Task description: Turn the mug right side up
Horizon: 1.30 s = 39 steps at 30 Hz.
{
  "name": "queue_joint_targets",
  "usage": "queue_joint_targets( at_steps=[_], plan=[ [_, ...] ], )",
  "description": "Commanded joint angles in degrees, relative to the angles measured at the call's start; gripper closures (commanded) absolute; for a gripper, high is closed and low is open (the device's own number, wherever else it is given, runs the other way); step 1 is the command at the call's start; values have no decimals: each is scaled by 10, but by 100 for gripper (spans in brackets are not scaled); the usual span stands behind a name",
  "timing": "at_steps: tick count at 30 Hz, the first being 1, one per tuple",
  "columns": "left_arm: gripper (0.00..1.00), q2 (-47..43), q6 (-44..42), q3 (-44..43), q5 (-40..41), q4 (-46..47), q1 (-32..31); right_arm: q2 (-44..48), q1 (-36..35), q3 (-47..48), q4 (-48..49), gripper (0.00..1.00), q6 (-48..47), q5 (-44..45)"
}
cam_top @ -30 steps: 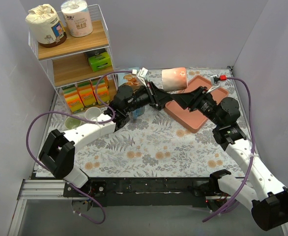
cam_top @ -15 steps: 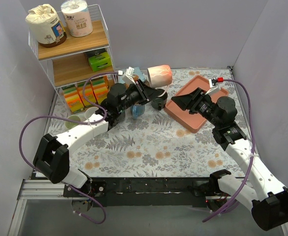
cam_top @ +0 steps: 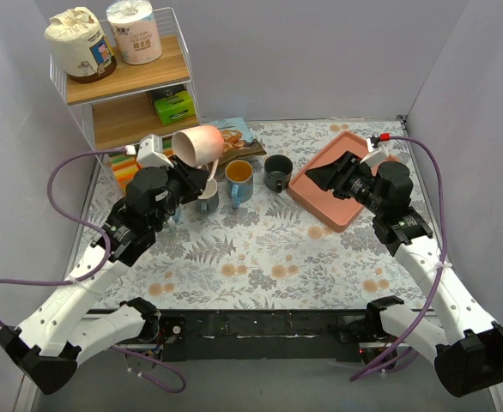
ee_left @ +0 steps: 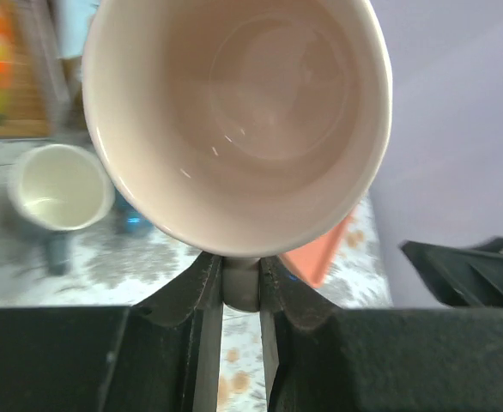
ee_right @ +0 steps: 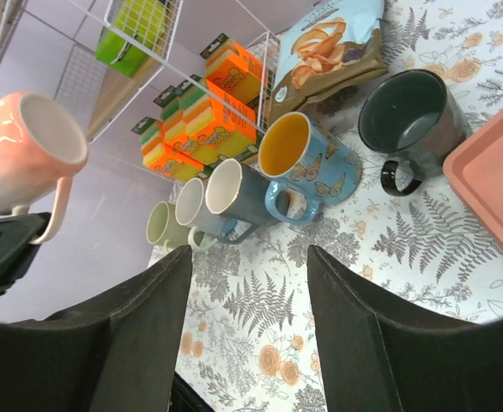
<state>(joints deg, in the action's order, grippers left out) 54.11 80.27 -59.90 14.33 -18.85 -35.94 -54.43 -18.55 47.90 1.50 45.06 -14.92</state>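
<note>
The pink mug (cam_top: pixel 197 144) is held in the air above the row of mugs at the table's left, tilted, its mouth facing down and left. My left gripper (cam_top: pixel 185 174) is shut on its handle. In the left wrist view the mug's open mouth (ee_left: pixel 234 112) fills the top and the handle (ee_left: pixel 240 283) sits pinched between the fingers. The right wrist view shows the pink mug (ee_right: pixel 24 150) at far left, handle down. My right gripper (cam_top: pixel 318 176) is open and empty over the near end of the salmon tray (cam_top: pixel 346 206).
A blue butterfly mug (cam_top: pixel 239 178), a dark mug (cam_top: pixel 277 172), a grey-blue mug (cam_top: pixel 207 199) and a pale green mug (ee_right: pixel 164 225) stand on the floral cloth. A chip bag (cam_top: pixel 234 137) lies behind them. A wire shelf (cam_top: pixel 131 94) with boxes stands at back left.
My left arm has swung the pink mug from above the tray's end leftward across the table to above the mug row, turning it. The right gripper was already open and has sunk slightly.
</note>
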Motion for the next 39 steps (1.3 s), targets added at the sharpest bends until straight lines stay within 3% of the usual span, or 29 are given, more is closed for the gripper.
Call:
queue_joint_targets(
  at_steps=[1,5,7,10,20,24,28,33,39],
  plan=[
    [100,-28,-2,-73,185,-175,5,-3,12,24,-10,37,-14,-1],
    [100,-24,52,-134,332,-370,7,-4,21,21,-14,37,-14,-6],
    [100,-22,78,-153,396,-422,8,-6,26,22,-14,37,-13,-13],
    [100,-25,131,-139,431,-485,9,-8,36,26,-35,38,-14,-25],
    [100,19,138,-28,405,-390,26,-2,54,28,-65,38,-23,-55],
    [100,-10,117,44,325,-335,32,11,58,18,-76,38,-29,-52],
    [100,-66,11,112,208,-215,31,17,62,11,-83,38,-31,-50],
    [100,-44,-35,100,170,-188,15,12,67,10,-77,38,-30,-50],
    [100,31,-54,33,192,-151,-75,8,76,11,-80,39,-31,-50]
  ],
)
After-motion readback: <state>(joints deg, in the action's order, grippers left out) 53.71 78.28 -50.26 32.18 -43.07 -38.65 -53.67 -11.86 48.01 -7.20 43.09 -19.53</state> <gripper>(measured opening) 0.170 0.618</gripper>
